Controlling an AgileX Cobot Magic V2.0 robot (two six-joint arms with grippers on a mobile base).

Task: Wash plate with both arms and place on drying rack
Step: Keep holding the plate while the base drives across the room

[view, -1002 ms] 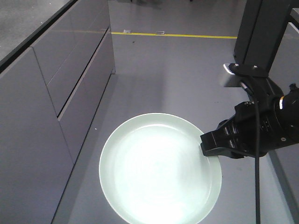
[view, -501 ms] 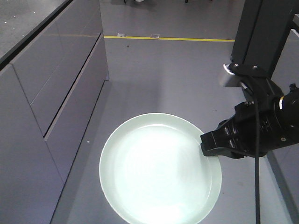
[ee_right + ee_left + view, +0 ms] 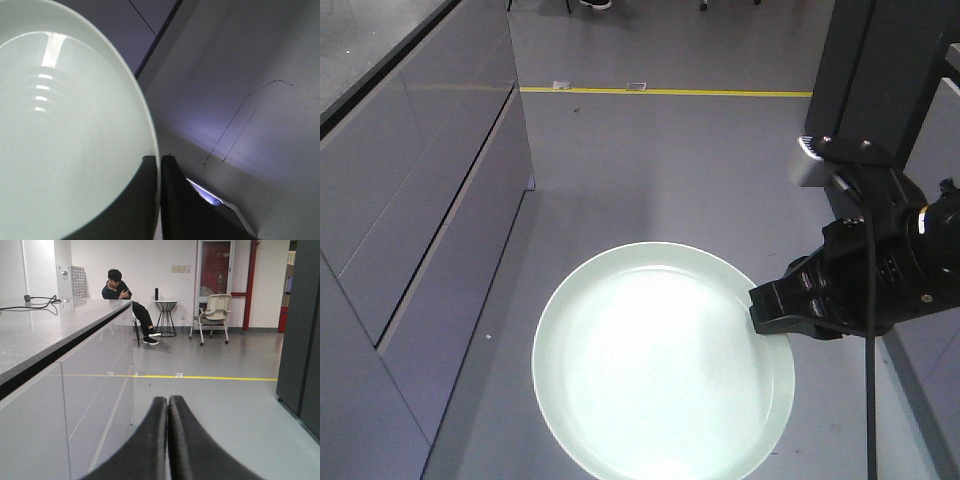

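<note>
The pale mint-green plate (image 3: 660,360) is held level in the air above the grey floor, at the lower middle of the front view. My right gripper (image 3: 760,322) is shut on the plate's right rim; in the right wrist view the rim (image 3: 150,130) runs between the two black fingers of the gripper (image 3: 158,162). My left gripper (image 3: 168,402) is shut and empty, its black fingers pressed together, pointing down the room beside the counter. The left arm does not show in the front view. The drying rack is out of view.
A long grey cabinet run (image 3: 410,200) with a dark-edged countertop (image 3: 40,335) lies along the left. A yellow floor line (image 3: 670,92) crosses ahead. A tall dark cabinet (image 3: 300,330) stands at the right. A seated person (image 3: 122,295), a chair (image 3: 215,315) and a small table stand far off.
The cabinets and yellow line have slid down and left in the front view, so the base has moved. The plate and right gripper keep the same place in the frame.
</note>
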